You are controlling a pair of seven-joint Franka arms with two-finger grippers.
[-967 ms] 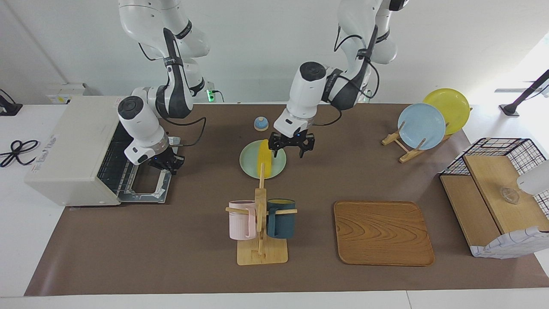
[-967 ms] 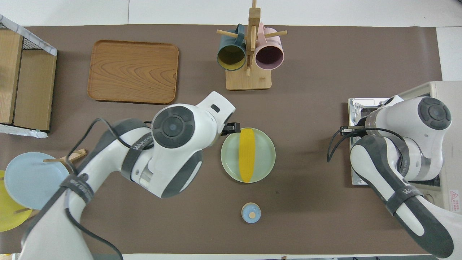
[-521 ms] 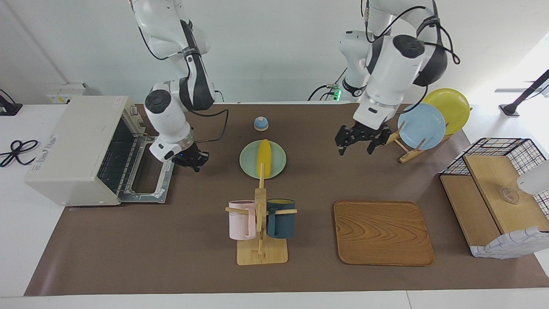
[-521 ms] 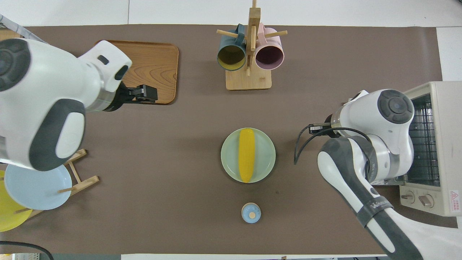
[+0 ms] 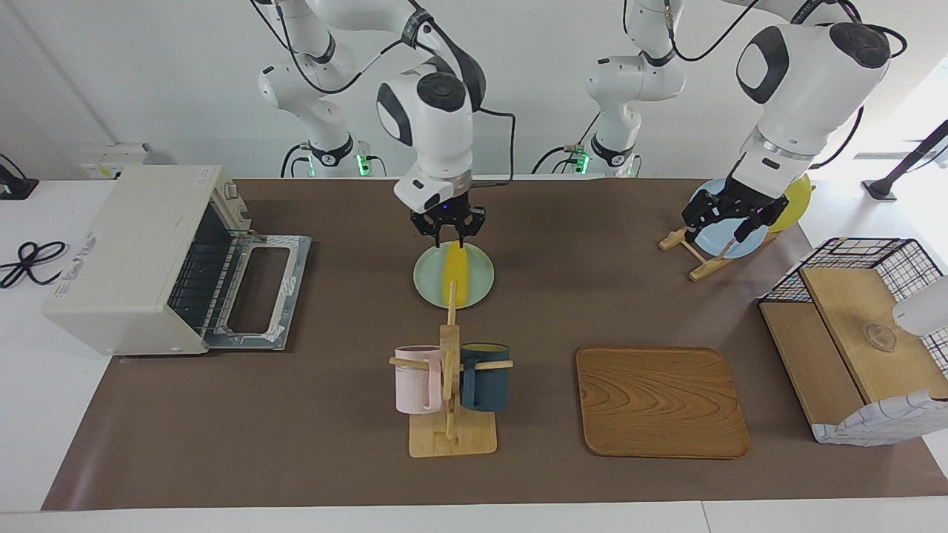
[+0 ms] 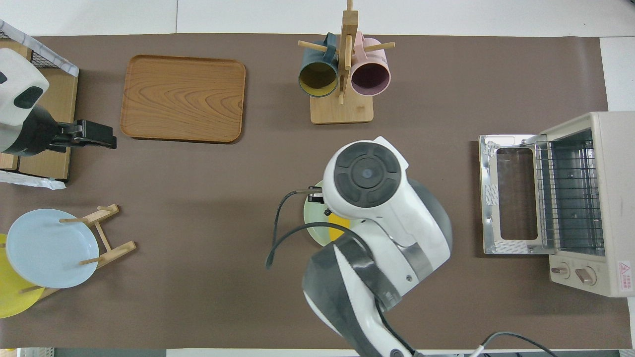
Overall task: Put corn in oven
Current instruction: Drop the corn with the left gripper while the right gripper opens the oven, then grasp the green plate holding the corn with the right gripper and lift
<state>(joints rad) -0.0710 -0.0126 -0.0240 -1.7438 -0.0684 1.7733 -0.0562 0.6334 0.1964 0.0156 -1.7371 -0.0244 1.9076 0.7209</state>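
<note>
We see our right gripper (image 5: 448,238), jaws partly open and empty, just above the corn (image 5: 456,274) on its pale green plate (image 5: 481,285). The cob looks firm, light and rounded, so we judge a grip across its middle safest. Our left gripper (image 5: 726,218) waits wide open near the wire basket (image 5: 692,255).

A wooden tray (image 5: 661,400) is laid beside a mug stand (image 5: 449,403) hung with a pink mug (image 5: 412,379) and a dark blue mug (image 5: 487,377). A blue plate (image 6: 49,248) and a yellow plate (image 6: 12,297) are propped in a wooden rack (image 6: 106,238)

Bright, even light; soft shadows, sharp.

Corn (image 5: 457,271) on plate (image 5: 478,287), oven (image 5: 141,255) at right arm's end
</note>
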